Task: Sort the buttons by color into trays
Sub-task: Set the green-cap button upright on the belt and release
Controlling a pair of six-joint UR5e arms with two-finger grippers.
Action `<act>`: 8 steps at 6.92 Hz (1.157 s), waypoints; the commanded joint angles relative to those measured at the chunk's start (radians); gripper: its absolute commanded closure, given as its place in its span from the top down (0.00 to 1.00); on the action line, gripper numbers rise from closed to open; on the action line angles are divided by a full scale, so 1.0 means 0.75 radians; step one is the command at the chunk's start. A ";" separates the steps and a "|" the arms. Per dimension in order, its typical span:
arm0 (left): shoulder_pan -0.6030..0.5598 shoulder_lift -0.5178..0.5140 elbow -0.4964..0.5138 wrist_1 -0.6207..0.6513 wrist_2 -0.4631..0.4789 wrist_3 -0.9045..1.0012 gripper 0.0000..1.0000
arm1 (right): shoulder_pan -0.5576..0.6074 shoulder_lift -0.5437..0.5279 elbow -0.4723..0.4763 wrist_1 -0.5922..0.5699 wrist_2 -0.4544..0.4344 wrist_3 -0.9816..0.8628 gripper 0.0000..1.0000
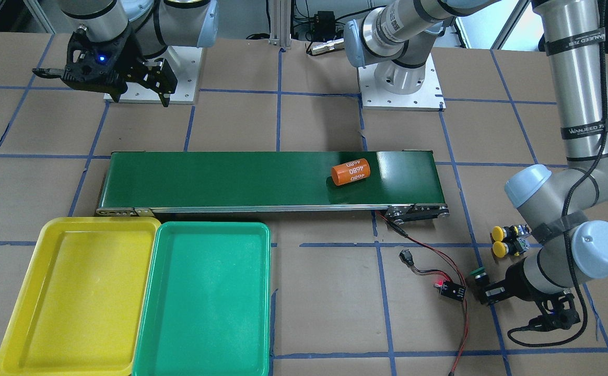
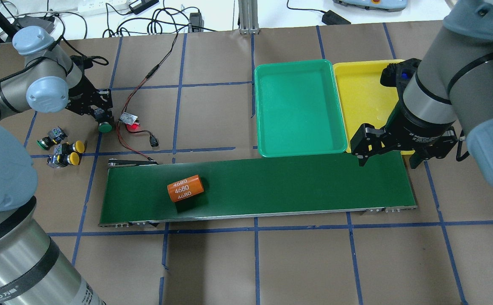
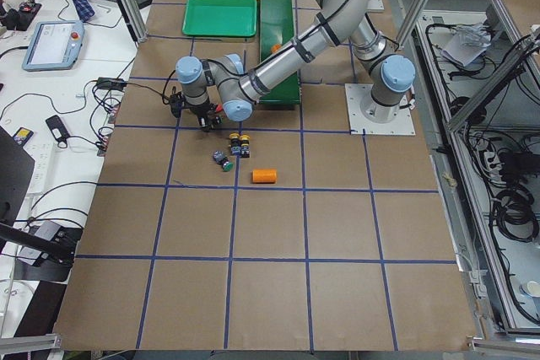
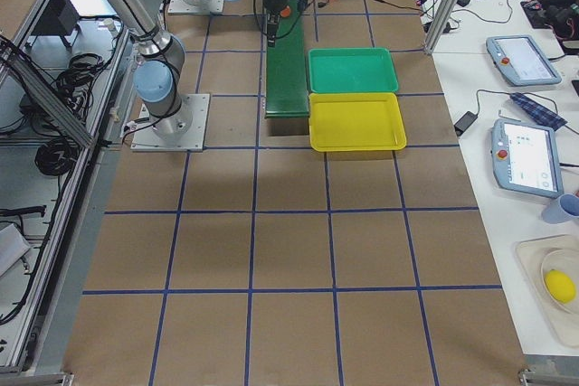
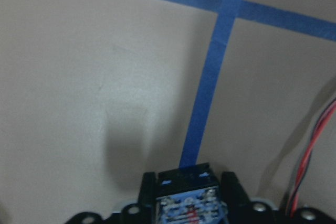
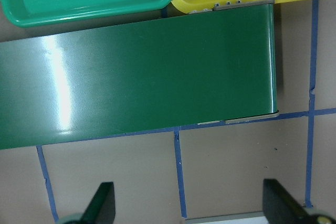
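Observation:
My left gripper [image 2: 101,117] is shut on a green-capped button [image 2: 105,126], low over the table beside the circuit board. The left wrist view shows that button's black body [image 5: 186,195] between the fingers. Two yellow-capped buttons [image 2: 76,147] [image 2: 73,159] and another green-capped button [image 2: 45,142] lie on the table to the left of the belt. The yellow pair [image 1: 500,241] also shows in the front view. The green tray [image 2: 299,106] and yellow tray [image 2: 358,91] sit side by side and hold nothing. My right gripper [image 2: 388,156] hangs open above the belt's right end.
A long dark-green conveyor belt [image 2: 272,186] carries an orange cylinder [image 2: 185,188] marked 4680. A small circuit board [image 2: 128,119] with red wires lies near my left gripper. A second orange cylinder [image 3: 264,176] lies on the table beyond the buttons.

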 commanded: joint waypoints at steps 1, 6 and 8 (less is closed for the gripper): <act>-0.030 0.134 -0.031 -0.127 -0.015 0.020 0.00 | 0.000 0.000 0.000 0.000 0.000 0.000 1.00; -0.309 0.726 -0.609 -0.260 -0.075 -0.015 0.00 | 0.000 0.004 0.002 -0.004 0.021 0.008 1.00; -0.337 0.761 -0.775 -0.078 -0.054 -0.027 0.41 | 0.000 0.000 0.000 -0.002 0.016 0.008 1.00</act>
